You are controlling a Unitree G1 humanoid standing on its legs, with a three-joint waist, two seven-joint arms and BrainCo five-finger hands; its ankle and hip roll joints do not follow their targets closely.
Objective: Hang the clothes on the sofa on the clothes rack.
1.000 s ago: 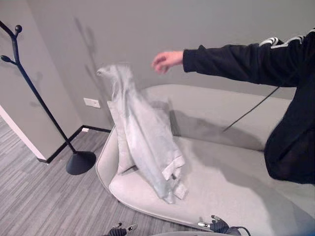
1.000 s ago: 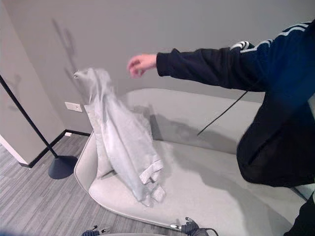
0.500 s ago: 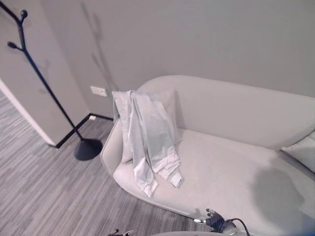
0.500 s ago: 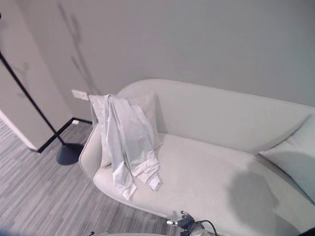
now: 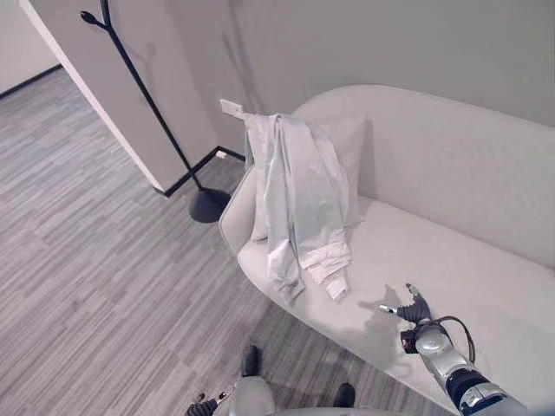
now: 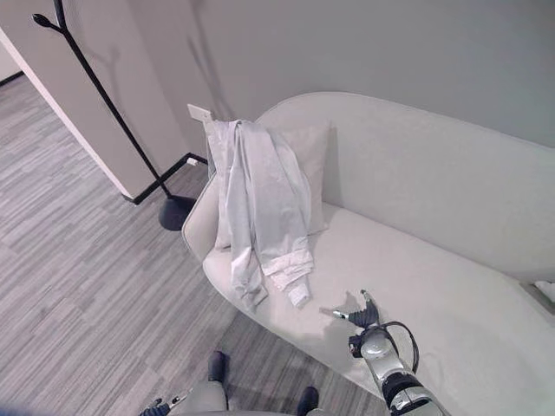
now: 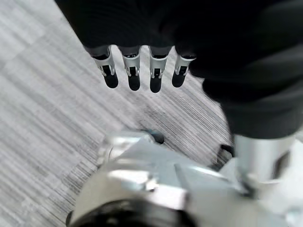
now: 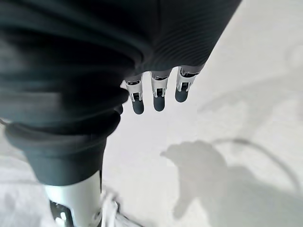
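My right hand (image 5: 416,309) hovers open-fingered over the pale grey sofa (image 5: 486,260); the light grey jacket (image 5: 295,199) drapes its arm beside the black coat rack (image 5: 147,95). Best grab high, near the collar. Left hand (image 7: 142,71) idles, fingers straight.

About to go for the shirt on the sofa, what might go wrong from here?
The shirt drapes over the sofa arm and a cushion; a grab may snag the cushion. The right hand, fingers open, hovers over the seat apart from it. The clothes rack stands beyond the sofa's end, so sleeves may drag.
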